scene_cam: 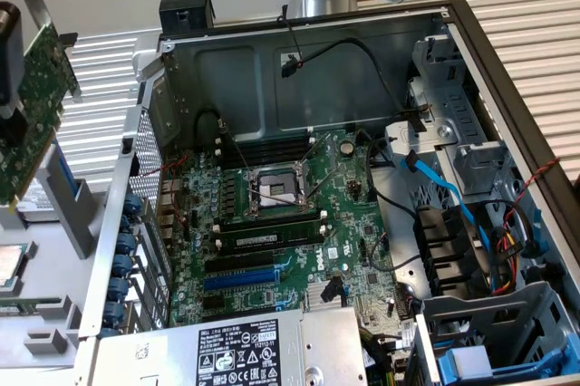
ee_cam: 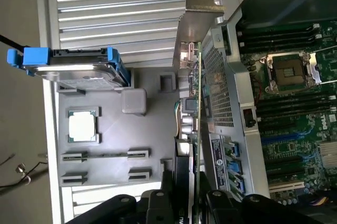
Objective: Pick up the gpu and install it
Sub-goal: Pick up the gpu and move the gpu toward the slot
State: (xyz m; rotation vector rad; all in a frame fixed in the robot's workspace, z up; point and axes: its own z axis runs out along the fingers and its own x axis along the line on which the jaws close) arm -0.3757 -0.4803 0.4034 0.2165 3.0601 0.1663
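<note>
The gripper [ee_cam: 190, 199] was closed partway on the gpu [scene_cam: 38, 103], its fingers pinching the card across its faces; the card hung tilted in the air outside the computer case [scene_cam: 299, 51], at the exterior view's left, over the grey parts tray [ee_cam: 105, 140]; its silver bracket [ee_cam: 203, 3] pointed away from the gripper, just beside the case's perforated rear wall [ee_cam: 224, 87]. That wall looked the likeliest trouble; a card carried across too low could catch its bracket on the rim and twist in the grip; a tilted card could also miss the blue slot [scene_cam: 237, 277] on the motherboard [scene_cam: 272, 223] and jam or slip.
</note>
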